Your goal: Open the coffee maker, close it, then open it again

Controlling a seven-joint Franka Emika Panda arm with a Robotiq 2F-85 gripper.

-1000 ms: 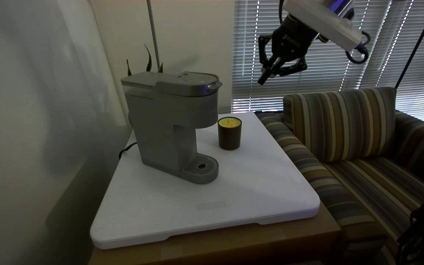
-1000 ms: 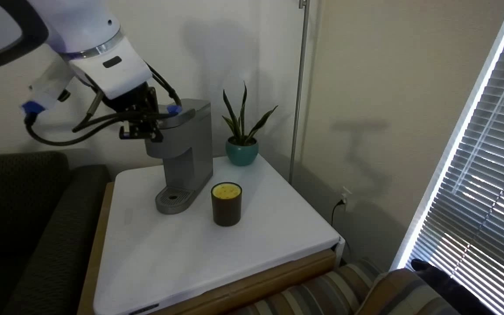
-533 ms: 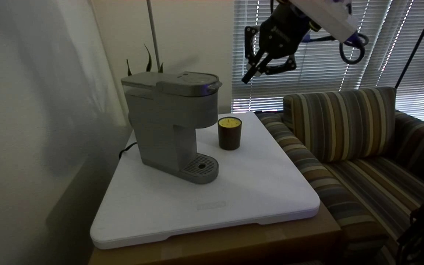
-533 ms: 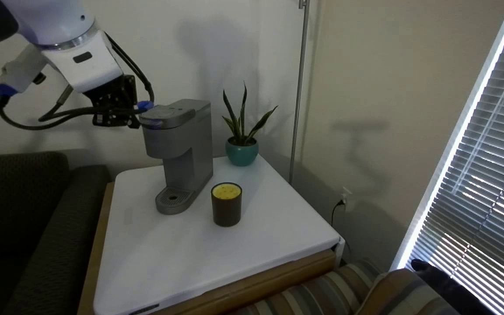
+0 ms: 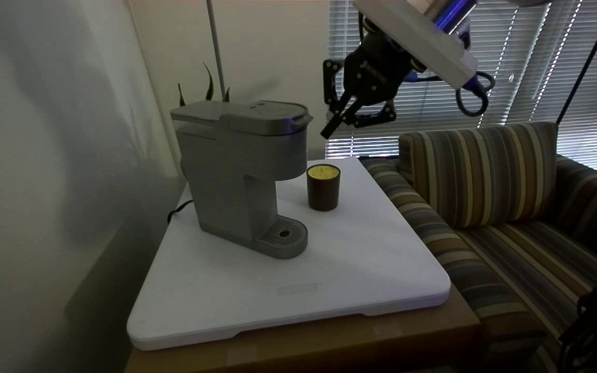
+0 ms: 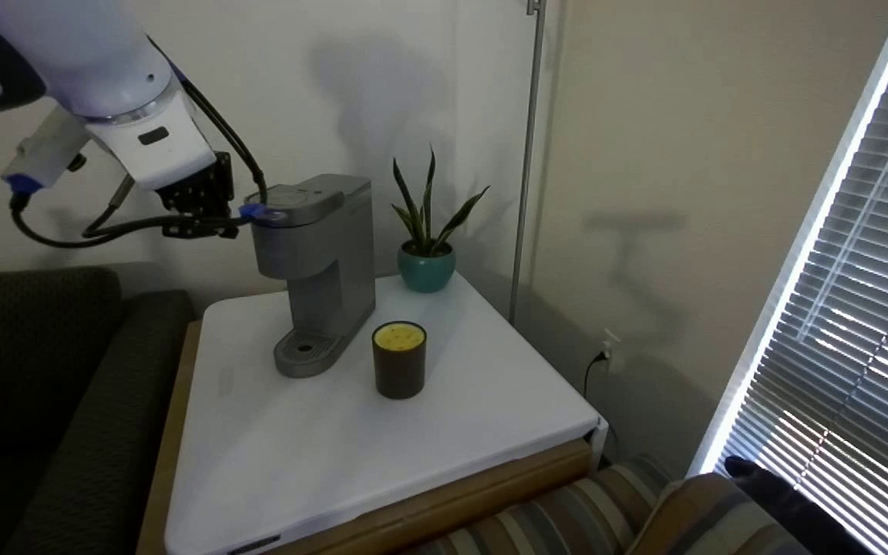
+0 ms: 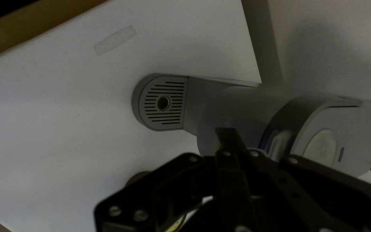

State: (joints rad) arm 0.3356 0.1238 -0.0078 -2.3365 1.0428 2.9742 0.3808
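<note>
The grey coffee maker (image 5: pixel 226 166) stands upright on the white table, also seen in an exterior view (image 6: pixel 355 247). Its top lid (image 5: pixel 265 118) is down, with a small front handle (image 5: pixel 302 122). In the wrist view the coffee maker's front (image 7: pixel 233 106) and lid (image 7: pixel 349 129) show beyond the fingers, the handle (image 7: pixel 277 145) just right of the fingertips. My gripper (image 5: pixel 329 128) is shut and empty, its fingertips pointing down toward the machine, a little in front of the handle and apart from it. The gripper's fingers (image 7: pixel 229 138) are together in the wrist view.
A dark cup with a yellow top (image 5: pixel 323 189) stands on the white table (image 5: pixel 360 269) beside the machine. A plant in a teal pot (image 6: pixel 426 270) stands behind it. A striped armchair (image 5: pixel 485 181) is beside the table. A wall (image 6: pixel 382 92) rises behind.
My gripper has moved closer to the coffee maker's front, first level or slightly up, then lower toward lid-handle height. The fingers stay shut. The coffee maker and its lid have not moved.
</note>
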